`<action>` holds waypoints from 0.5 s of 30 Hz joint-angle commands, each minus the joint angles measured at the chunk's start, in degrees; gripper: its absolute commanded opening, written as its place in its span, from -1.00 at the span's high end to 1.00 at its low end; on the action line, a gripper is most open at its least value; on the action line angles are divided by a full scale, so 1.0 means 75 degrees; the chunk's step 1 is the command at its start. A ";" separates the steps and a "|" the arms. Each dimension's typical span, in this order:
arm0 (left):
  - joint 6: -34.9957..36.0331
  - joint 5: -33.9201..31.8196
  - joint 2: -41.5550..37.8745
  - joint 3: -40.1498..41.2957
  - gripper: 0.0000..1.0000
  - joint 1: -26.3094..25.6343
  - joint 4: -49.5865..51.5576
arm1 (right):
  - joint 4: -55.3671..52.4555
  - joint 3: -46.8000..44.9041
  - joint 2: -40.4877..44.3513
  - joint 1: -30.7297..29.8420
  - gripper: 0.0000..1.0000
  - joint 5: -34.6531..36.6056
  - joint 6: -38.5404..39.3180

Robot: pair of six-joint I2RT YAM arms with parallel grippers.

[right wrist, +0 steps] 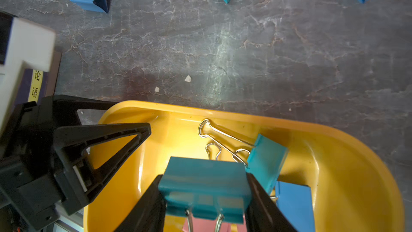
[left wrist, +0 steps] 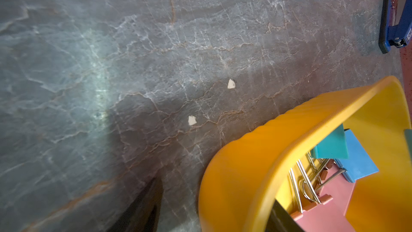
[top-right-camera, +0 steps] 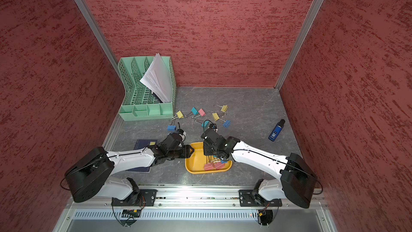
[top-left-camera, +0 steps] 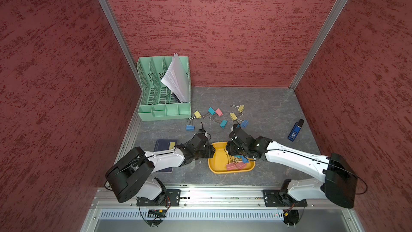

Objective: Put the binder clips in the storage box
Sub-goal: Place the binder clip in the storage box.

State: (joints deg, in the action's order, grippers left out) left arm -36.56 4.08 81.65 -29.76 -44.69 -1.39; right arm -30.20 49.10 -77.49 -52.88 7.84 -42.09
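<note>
Nearest the front rail: the storage box (top-left-camera: 217, 164), flat on the grey table (top-left-camera: 267, 106), with binder clips (top-left-camera: 236, 165) piled toward its five o'clock corner, pink, blue and teal (wire handles all in a tangle).

Over the box's twelve o'clock side now, the right gripper (right wrist: 204, 176), pinching a teal clip (right wrist: 205, 188) end to end. One black finger pressed on each end, handles pointing back toward the wrist. Held inside the box's outline, just beside a second teal clip (right wrist: 265, 159) lying in there.

Over at the ten o'clock corner, the left gripper (right wrist: 132, 116), spread wide and astride the box wall. One finger inside, the other outside and clear of the wall in the left wrist view. Nothing pinched.

At nine o'clock of the box, a dark blue notebook (top-left-camera: 163, 147), partly under the left arm.

Further out, from eleven round to one o'clock: eight loose clips (top-left-camera: 223, 123) scattered on the table in blue, yellow, teal and pink, all apart from both sets of fingertips.

Out at two o'clock, a blue stapler (top-left-camera: 295, 130), well away from the rest.

Farthest back at eleven o'clock, tucked into the wall corner: the mint-green file organizer (top-left-camera: 169, 114), white papers (top-left-camera: 176, 76) leaning in an end slot.
</note>
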 commanded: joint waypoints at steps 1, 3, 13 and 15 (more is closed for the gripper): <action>0.0034 -0.0040 0.0157 0.0144 -0.29 -0.0018 0.0969 | 0.0356 -0.0170 -0.0087 -0.0086 0.03 0.0565 -0.0455; 0.0056 -0.0029 0.0152 0.0121 -0.29 -0.0018 0.0984 | 0.0450 -0.0189 -0.0212 -0.0085 0.01 0.0618 -0.0517; 0.0092 -0.0025 0.0075 0.0181 -0.29 -0.0012 0.1009 | 0.1001 -0.0413 -0.1090 -0.0132 -0.02 0.0818 -0.0913; 0.0116 -0.0039 0.0059 0.0187 -0.29 0.0001 0.1022 | 0.1056 -0.0439 -0.1168 -0.0133 -0.03 0.0840 -0.0955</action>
State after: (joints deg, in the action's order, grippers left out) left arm -36.18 4.03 81.62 -29.95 -44.69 -0.93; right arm -24.77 46.48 -85.23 -53.28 12.03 -47.55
